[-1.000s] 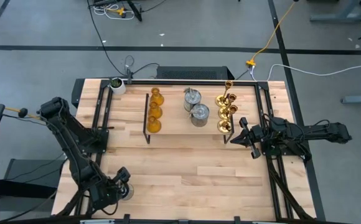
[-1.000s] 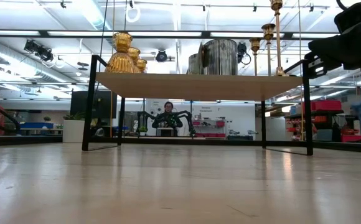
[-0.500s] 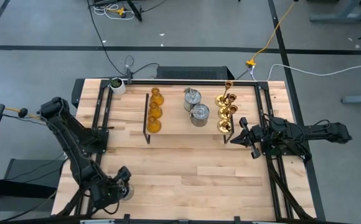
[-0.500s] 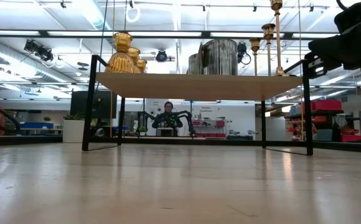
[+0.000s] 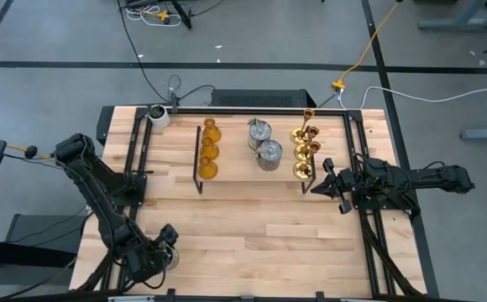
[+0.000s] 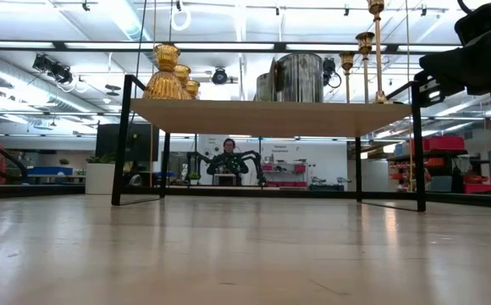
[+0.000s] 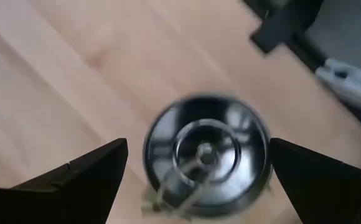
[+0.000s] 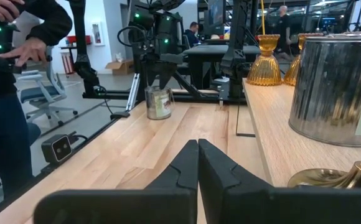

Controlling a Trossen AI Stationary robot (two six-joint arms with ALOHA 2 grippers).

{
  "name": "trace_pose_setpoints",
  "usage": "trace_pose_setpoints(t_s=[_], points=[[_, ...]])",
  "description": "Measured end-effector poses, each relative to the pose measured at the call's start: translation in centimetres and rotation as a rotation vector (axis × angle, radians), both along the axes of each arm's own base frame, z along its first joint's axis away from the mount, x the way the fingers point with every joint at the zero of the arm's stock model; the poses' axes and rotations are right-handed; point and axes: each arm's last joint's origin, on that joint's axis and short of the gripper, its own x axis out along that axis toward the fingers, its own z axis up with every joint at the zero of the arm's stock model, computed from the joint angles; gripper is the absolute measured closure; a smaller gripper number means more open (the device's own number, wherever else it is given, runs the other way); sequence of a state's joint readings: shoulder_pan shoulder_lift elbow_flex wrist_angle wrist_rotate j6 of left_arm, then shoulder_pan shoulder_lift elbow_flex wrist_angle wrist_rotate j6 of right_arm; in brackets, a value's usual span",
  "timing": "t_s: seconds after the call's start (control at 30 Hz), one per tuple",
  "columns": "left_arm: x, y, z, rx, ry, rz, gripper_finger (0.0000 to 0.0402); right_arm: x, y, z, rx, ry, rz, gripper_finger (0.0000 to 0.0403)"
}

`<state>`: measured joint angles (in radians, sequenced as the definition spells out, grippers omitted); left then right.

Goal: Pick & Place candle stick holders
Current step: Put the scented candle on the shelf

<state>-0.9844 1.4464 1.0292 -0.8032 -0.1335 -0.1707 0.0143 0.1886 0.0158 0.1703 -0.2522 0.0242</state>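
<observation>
One silver-grey can-shaped candle stick holder (image 7: 208, 155) stands upright on the table near its front left corner (image 5: 171, 259). My left gripper (image 7: 198, 149) hangs over it, pointing steeply down and open, with one finger on either side and a gap to each. The other candle stick holders stand on the wooden rack (image 5: 235, 174): three amber ones (image 5: 209, 149), two silver ones (image 5: 269, 155) and gold ones (image 5: 305, 151). My right gripper (image 5: 315, 186) is shut and level by the rack's right end, holding nothing.
A whitish cup with dark green contents (image 5: 157, 113) stands at the far left corner. The rack's black wire sides (image 6: 124, 140) rise from the table. Bare wood lies between the rack and the near edge. A person (image 8: 9, 56) stands beyond the table's left side.
</observation>
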Motion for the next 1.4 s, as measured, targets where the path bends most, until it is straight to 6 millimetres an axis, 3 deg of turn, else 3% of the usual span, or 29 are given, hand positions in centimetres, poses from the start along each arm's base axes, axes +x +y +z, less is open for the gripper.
trace_pose_setpoints(t_s=[0.13,0.43,1.4], points=[[0.2,0.0,0.9,0.007,0.003,0.009,0.0003,0.0,0.0,0.0,0.000,0.000,0.000,0.0389],[0.0,0.1,0.9,-0.001,0.037,0.003,0.0003,0.0,0.0,0.0,0.000,0.000,0.000,0.0389],[0.2,-0.2,-0.5,0.010,0.053,-0.006,0.0003,0.0,0.0,0.0,0.000,-0.001,0.000,0.0389]])
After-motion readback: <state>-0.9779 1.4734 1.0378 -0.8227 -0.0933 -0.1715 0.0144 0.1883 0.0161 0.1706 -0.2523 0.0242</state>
